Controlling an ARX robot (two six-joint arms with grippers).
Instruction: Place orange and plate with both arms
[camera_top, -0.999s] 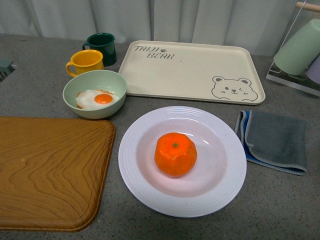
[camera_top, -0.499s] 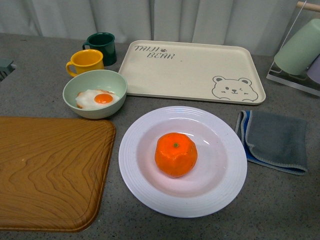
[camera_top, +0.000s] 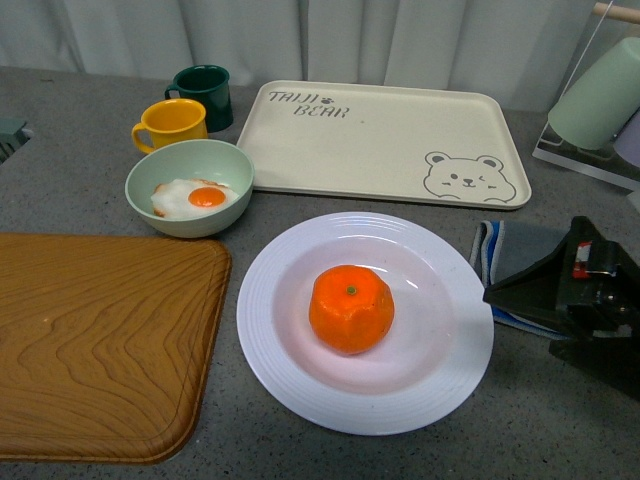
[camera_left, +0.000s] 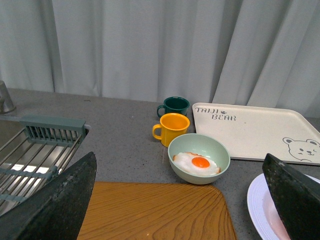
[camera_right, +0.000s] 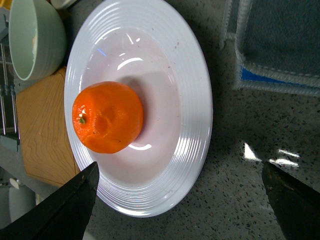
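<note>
**Two grippers spread wide, orange resting in the plate**

One arm shows in the front view. The right arm reaches in from the right edge, low over the cloth (camera_top: 520, 250). Its black fingers (camera_top: 545, 285) aim left at the plate (camera_top: 268, 330). The upper fingertip overlaps the plate's right rim in that view, and I cannot tell whether it touches. The right gripper (camera_right: 180, 167) is released and empty, its jaws far apart. Its wrist view looks down between them onto the plate's rim and the speckled tabletop (camera_top: 450, 455).

The left gripper (camera_left: 179, 156) is outside the front view. Its own camera shows it likewise released and empty. That camera looks level across the board (camera_left: 155, 210), which lies low between the fingers, toward the bowl (camera_left: 222, 165), the yellow mug (camera_left: 172, 127), the green mug (camera_left: 175, 106) and the tray (camera_left: 255, 130).

The orange (camera_top: 351, 309) sits near the middle of the plate's well. Its green stem dot faces up, so the stem axis stands upright. The fruit is round and slightly lumpy, with no clear long axis.

The plate lies flat on the tabletop, between the board on its left and the cloth on its right. It is just in front of the tray, with the bowl near its back-left rim.
</note>
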